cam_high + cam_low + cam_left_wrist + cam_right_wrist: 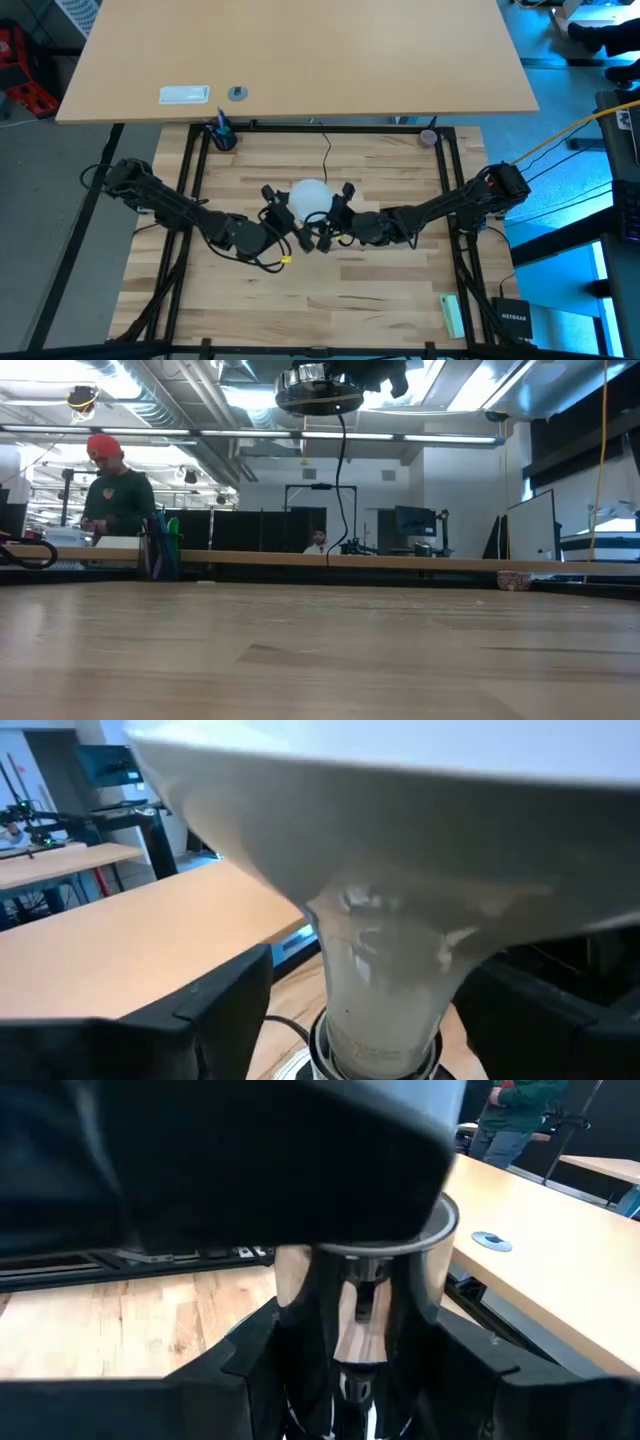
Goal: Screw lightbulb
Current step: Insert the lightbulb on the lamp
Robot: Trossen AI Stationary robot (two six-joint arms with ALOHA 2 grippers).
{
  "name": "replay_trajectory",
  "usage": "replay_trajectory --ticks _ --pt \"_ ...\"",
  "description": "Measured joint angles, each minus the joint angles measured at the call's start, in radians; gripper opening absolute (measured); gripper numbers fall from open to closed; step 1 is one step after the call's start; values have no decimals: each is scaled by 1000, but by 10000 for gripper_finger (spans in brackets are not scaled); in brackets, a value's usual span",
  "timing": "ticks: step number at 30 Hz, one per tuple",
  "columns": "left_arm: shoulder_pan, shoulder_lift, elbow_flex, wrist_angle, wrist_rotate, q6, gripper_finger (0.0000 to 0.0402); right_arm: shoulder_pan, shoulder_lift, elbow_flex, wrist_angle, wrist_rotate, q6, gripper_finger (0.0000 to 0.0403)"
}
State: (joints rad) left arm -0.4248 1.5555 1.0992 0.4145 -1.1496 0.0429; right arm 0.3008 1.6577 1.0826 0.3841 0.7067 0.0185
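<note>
- Tool work meets at the centre of the high view: the left tool [283, 222] comes in from the left and is closing around the lightbulb [309, 197], its dark fingers [215, 1010] flanking the bulb's pale neck in the left wrist view.
- Right tool [338, 213] comes in from the right and is clamped on the socket [370, 1270], a round silver cup filling its own wrist view between the two fingers [240, 1370].
- Bulb and socket are both held up off the table [330, 300] — the low view shows bare wood below and the socket's dark underside at the top centre of the frame, with the black cord [345, 470] hanging down from it.
- As for progress: the bulb's neck already runs down into the socket's rim [380, 1055] at the bottom of the left wrist view, so I judge seating done and threading under way. How many turns are in cannot be told, since the grey screw base is hidden.
- Left to do, by my reckoning: twist until the bulb stops, then let go.
- Farther off: a green block [452, 315] at lower right of the high view, a blue cup [222, 133] at the table's far edge, and a person [118, 500] at the left of the low view.
</note>
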Motion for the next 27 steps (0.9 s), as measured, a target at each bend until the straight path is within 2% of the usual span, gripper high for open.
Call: replay_trajectory --ticks 3,8,11,16,19,24,27 --pt "3 0 0 0 0 3 251 0 0 0 -10 -6 0 179" --pt "-10 -6 0 -4 26 72 133 -1 0 -1 -25 -31 -4 179" --pt "-28 -25 0 -29 97 106 130 1 0 -1 -15 -92 -9 179" --pt "-46 -86 0 -171 304 17 130 15 0 -1 28 -340 -77 179" --pt "-42 -120 2 -261 502 -28 130 33 2 -3 55 -465 -117 179" --pt "-25 -127 5 -251 804 19 130 37 4 -4 104 -743 -143 179" --pt "-3 -127 5 -254 951 71 130 36 4 -4 105 -826 -141 179"
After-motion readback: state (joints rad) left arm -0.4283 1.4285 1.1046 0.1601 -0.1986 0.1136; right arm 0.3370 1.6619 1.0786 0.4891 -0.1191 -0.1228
